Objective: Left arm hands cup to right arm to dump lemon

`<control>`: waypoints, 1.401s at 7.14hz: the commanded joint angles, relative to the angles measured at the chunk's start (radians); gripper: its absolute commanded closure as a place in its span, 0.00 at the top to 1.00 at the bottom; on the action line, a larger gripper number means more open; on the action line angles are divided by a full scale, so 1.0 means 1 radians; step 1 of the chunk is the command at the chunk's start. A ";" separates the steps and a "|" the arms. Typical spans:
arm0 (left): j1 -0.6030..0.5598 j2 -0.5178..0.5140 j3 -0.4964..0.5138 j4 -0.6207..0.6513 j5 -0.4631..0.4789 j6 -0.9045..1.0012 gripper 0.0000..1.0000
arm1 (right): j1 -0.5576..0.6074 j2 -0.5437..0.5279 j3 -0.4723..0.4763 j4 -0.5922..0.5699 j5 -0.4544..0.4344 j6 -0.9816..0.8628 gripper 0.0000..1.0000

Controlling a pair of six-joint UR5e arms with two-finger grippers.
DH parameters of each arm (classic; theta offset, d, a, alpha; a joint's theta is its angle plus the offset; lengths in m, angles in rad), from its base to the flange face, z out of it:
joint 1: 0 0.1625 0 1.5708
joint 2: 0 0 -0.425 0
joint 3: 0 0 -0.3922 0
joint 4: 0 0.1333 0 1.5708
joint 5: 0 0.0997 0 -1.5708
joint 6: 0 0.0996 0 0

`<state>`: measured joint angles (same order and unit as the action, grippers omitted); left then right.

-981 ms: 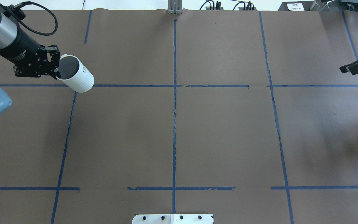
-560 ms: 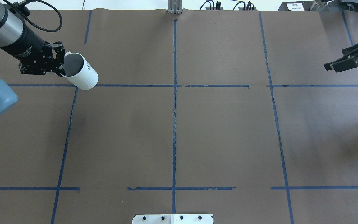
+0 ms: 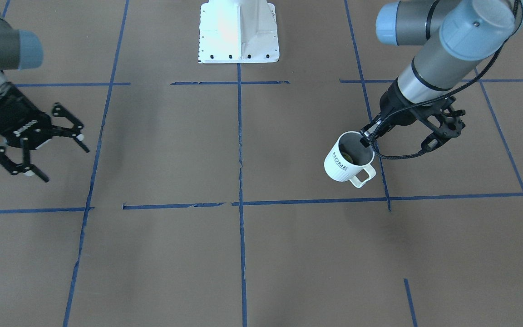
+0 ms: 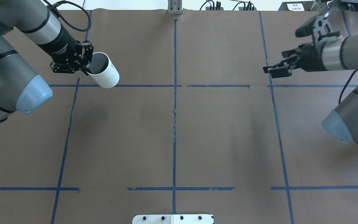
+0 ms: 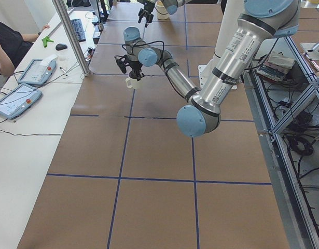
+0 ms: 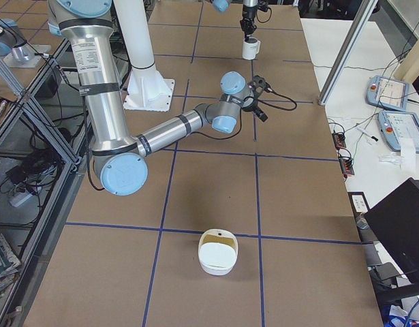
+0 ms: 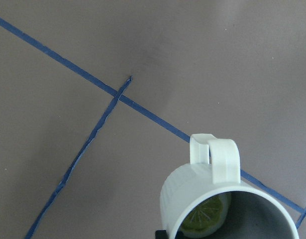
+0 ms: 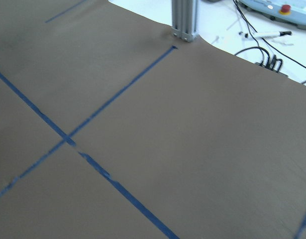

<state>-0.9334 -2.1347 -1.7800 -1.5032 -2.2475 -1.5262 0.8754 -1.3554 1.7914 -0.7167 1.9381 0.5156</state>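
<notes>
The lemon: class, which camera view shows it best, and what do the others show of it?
The left wrist-mounted view: it looks into the cup, showing the lemon clearly. The front-facing view shows only a yellowish sliver. The overhead and side views do not show it, and the right wrist view misses the cup altogether.

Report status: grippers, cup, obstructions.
Left gripper shut on cup rim, cup airborne. Lemon inside. Right gripper open, empty. Nothing seen between them.

Lemon (image 7: 205, 218) inside cup (image 7: 190, 191), above table (image 7: 93, 59)

White ribbed cup (image 3: 339, 165) with black "HOME" lettering, grey inside, holds a seemingly yellow-green lemon (image 7: 205, 217).
</notes>
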 commanded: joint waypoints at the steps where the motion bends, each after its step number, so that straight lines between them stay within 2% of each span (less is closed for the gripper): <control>1: 0.034 -0.115 0.098 -0.012 0.014 -0.093 0.00 | -0.270 0.130 -0.010 0.057 -0.341 0.044 0.99; 2: 0.044 -0.154 0.123 -0.012 0.014 -0.110 0.00 | -0.382 0.183 -0.035 0.060 -0.543 0.044 0.99; 3: 0.053 -0.171 0.123 -0.012 0.012 -0.126 0.00 | -0.465 0.186 -0.038 0.062 -0.702 0.041 0.99; 4: 0.076 -0.201 0.129 -0.014 0.012 -0.158 0.00 | -0.502 0.215 -0.044 0.059 -0.750 0.040 0.99; 5: 0.083 -0.227 0.128 -0.012 0.006 -0.181 0.00 | -0.510 0.237 -0.068 0.059 -0.755 0.040 0.99; 10: 0.169 -0.287 0.116 -0.020 0.006 -0.268 0.00 | -0.518 0.242 -0.073 0.057 -0.755 0.035 0.99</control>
<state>-0.7812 -2.4096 -1.6629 -1.5186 -2.2415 -1.7739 0.3586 -1.1142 1.7184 -0.6594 1.1829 0.5524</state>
